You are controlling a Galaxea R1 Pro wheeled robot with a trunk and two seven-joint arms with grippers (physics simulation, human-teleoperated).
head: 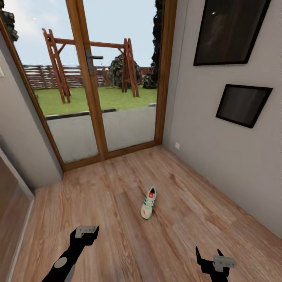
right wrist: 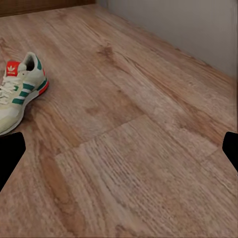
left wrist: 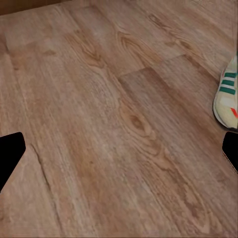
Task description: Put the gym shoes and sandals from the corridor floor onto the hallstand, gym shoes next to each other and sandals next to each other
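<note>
Head view, gym shoe (head: 149,202): one, cream-white with green stripes and red tongue label, lying alone on the corridor floor (head: 117,196) ahead of both arms, toe toward the robot.
Head view, left gripper (head: 87,232): low over the planks, empty; spread of jaws unclear.
Head view, right gripper (head: 209,256): fingers apart, holding nothing.
Head view, backdrop: glazed door (head: 94,78), two dark frames (head: 231,31) on the wall.
Left wrist view, shoe: green-striped side at the frame edge (left wrist: 227,99), on bare planks; dark fingertips (left wrist: 10,153) wide apart.
Right wrist view, shoe: one sneaker (right wrist: 20,91) on the floor, well away from the wall; fingertips (right wrist: 10,153) spread.

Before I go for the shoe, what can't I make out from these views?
- Gym shoe: small in head view; cut off by the frame edge in left wrist view and right wrist view.
- Left gripper, right gripper: finger spacing unclear in head view.
</note>
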